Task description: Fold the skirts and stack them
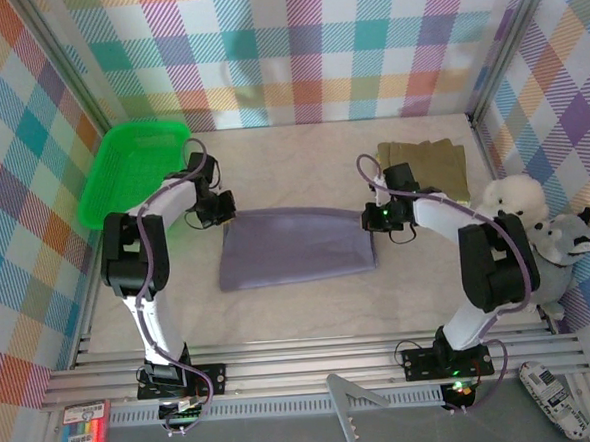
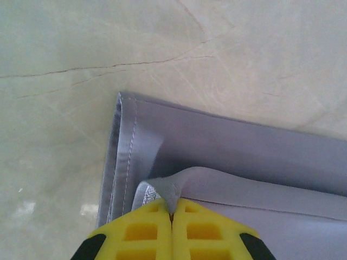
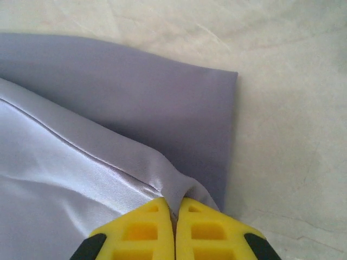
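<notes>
A grey-lavender skirt (image 1: 297, 246) lies flat in the middle of the table. My left gripper (image 1: 219, 212) sits at its far left corner, shut on a pinched fold of the cloth (image 2: 171, 189) between yellow fingers (image 2: 141, 233). At the far right corner my right gripper (image 1: 375, 218) is shut on another pinch of the same skirt (image 3: 179, 187). An olive-brown skirt (image 1: 427, 168) lies folded at the back right, behind the right arm.
A green plastic basket (image 1: 132, 171) stands at the back left. White and grey plush toys (image 1: 541, 226) sit at the right edge beside the right arm. Plaid walls close in the table on three sides.
</notes>
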